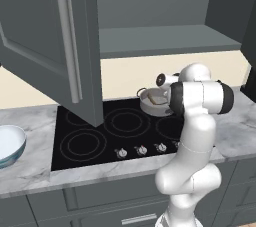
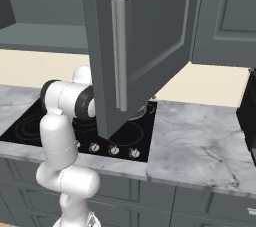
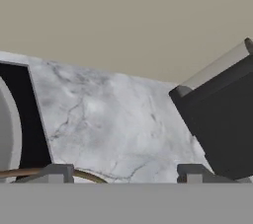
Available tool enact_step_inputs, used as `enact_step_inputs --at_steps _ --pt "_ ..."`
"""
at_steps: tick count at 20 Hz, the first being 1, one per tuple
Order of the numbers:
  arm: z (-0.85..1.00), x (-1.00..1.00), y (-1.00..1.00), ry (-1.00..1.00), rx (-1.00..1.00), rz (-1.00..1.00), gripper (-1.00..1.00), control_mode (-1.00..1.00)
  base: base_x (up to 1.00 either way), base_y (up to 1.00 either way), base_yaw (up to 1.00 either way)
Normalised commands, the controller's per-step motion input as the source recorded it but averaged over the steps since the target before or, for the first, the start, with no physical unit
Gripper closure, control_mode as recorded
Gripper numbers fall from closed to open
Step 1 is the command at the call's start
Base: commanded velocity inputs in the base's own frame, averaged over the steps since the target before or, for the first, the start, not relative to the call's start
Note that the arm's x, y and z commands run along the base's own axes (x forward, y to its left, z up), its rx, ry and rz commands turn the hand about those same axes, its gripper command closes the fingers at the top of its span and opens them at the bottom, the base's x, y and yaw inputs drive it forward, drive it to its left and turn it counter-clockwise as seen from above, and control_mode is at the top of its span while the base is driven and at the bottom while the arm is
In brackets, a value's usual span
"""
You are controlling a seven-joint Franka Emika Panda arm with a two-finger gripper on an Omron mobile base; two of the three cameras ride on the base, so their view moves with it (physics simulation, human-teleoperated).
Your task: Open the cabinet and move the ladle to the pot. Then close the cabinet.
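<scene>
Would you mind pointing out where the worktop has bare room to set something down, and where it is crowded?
Free: the marble counter right of the hob, up to the dark appliance; also the strip between bowl and hob. Crowded: the hob's back right, where the pot, holding the ladle, meets the arm.

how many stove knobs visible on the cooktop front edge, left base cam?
3 clearly: a row along the cooktop front edge, left knob, middle knob, right knob. A possible fourth sits at the arm's edge; more may be hidden behind it.
</scene>
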Motion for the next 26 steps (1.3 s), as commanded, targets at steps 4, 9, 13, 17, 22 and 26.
enact_step_inputs --at_steps 4,9,13,17,22,26 --pt "0.08 -0.21 0.06 0.0 0.0 -0.03 -1.0 -1.0 0.0 0.0 0.0" --pt "0.31 -0.52 0.25 0.0 0.0 -0.02 -1.0 -1.0 0.0 0.0 0.0" --pt "0.54 -0.84 0.38 -0.01 0.0 -0.01 -1.0 -1.0 0.0 0.0 0.0" --pt "0.69 -0.98 0.27 0.0 0.03 0.0 -1.0 -1.0 0.0 0.0 0.0" --pt "0.96 -1.0 0.11 0.0 0.12 0.0 -1.0 -1.0 0.0 0.0 0.0" --pt "1.0 -1.0 0.11 0.0 0.16 0.0 -1.0 -1.0 0.0 0.0 0.0"
